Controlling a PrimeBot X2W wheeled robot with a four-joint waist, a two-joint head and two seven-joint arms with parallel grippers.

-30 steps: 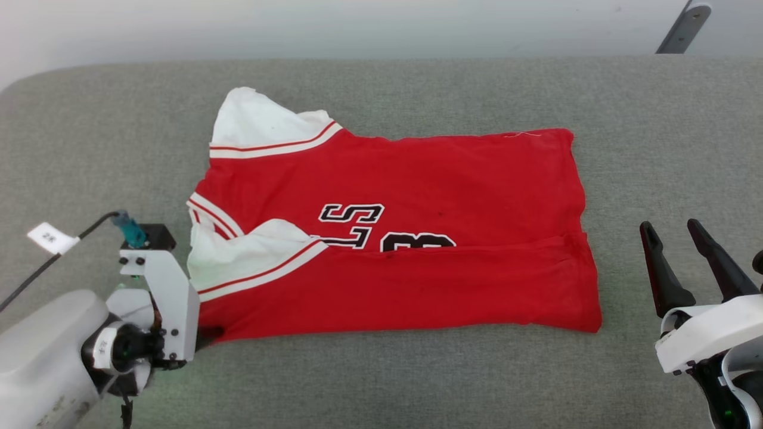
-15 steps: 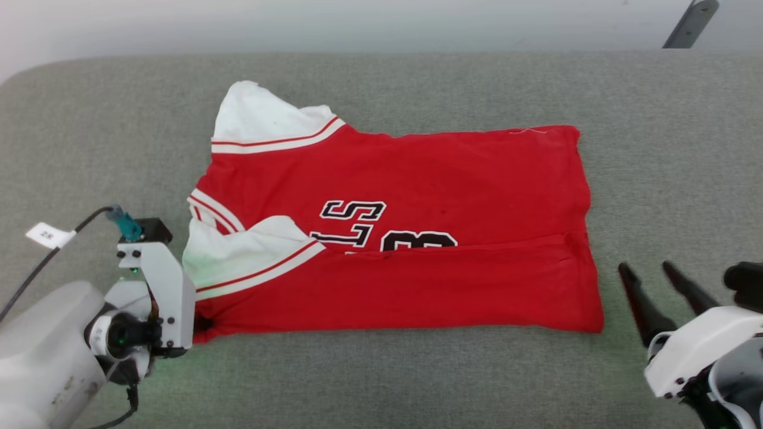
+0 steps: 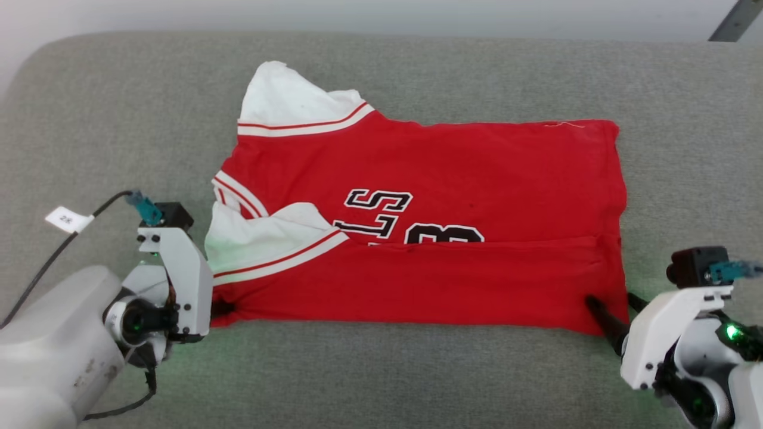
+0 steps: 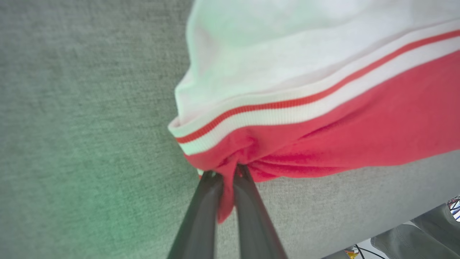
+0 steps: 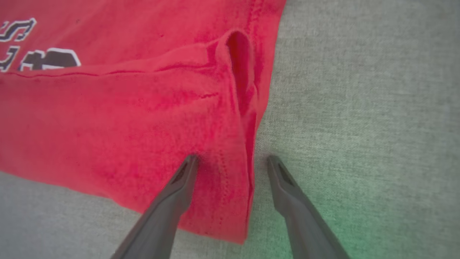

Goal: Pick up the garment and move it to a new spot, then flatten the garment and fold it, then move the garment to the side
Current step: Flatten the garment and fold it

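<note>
Two grippers are sitting at the near edge of the garment (image 3: pixel 429 179), one at each end. The red T-shirt is lying across the middle of the gray fabric-covered desk (image 3: pixel 107 119), white sleeves pointing to the robot's left and the hem to its right. Its near long edge is lying folded over the body, and that flap is hiding the bottom of the black-and-white lettering (image 3: pixel 411 223).

The left gripper (image 3: pixel 222 308) is biting down at the near-left corner. In the left wrist view its fingers (image 4: pixel 201 212) are standing pressed almost together, with a bunched tuck of red cloth pinched between them, just below the striped seam of the near sleeve (image 4: pixel 287 61). The cloth is puckering around that pinch.

The right gripper (image 3: pixel 611 301) is sitting at the near-right corner with its jaws spread wide and nothing gripped. In the right wrist view, the right gripper (image 5: pixel 231 158) is straddling the hem edge: one finger is resting on red cloth and the other on bare desk just outside it.
</note>
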